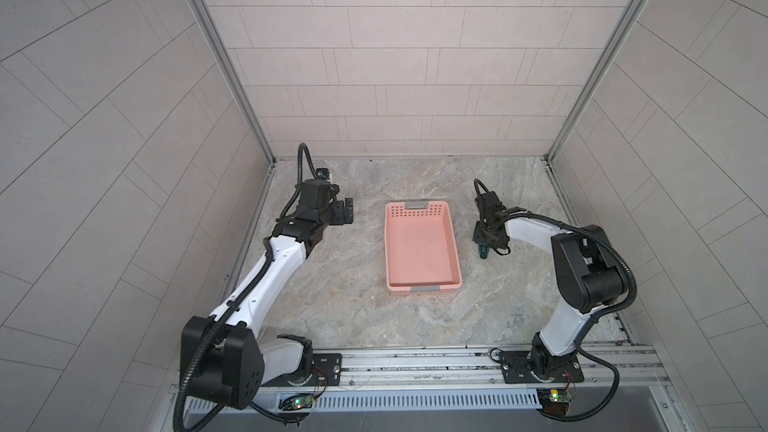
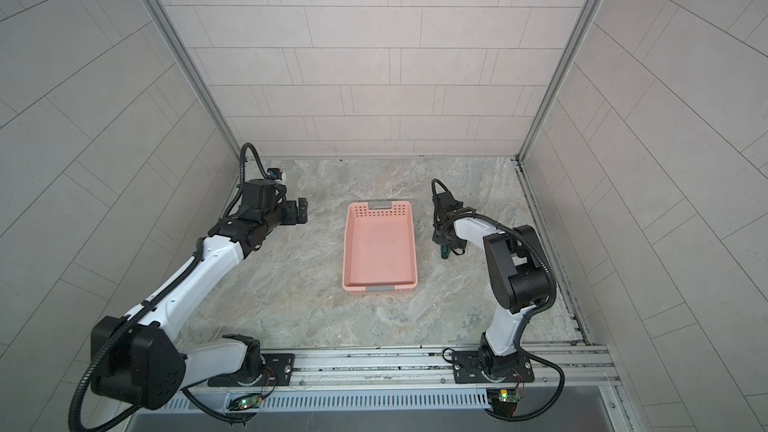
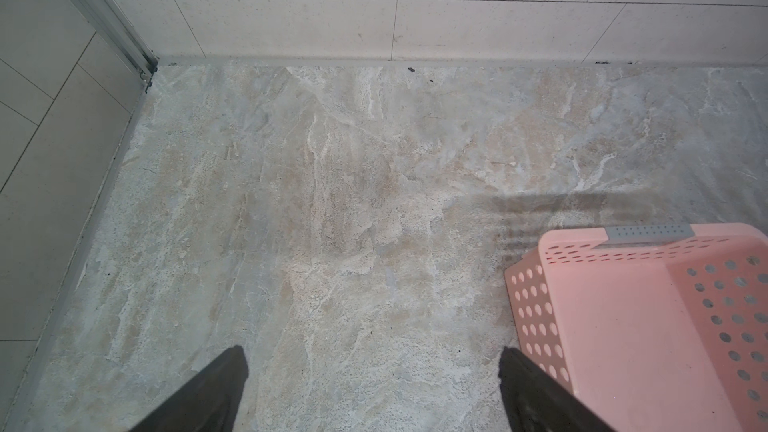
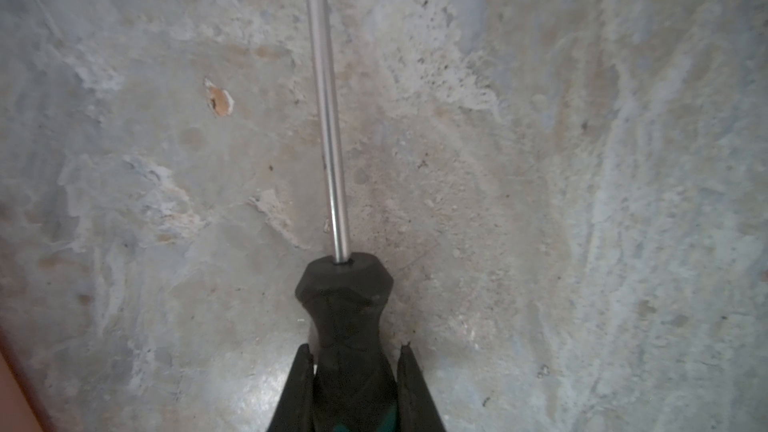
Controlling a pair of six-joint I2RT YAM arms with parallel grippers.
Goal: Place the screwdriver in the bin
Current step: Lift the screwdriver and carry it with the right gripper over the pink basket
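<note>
Now my right jaws are clamped on the chunky handle of the screwdriver (image 4: 345, 326), down by the table (image 1: 332, 292) just right of the pink bin (image 1: 419, 251) and outside it. I cannot tell whether it touches the table. The handle is black with a teal-green patch toward its butt, and a thin bright metal shaft runs straight out ahead. My left jaws stand apart over bare table, left of the bin's far end.
</note>
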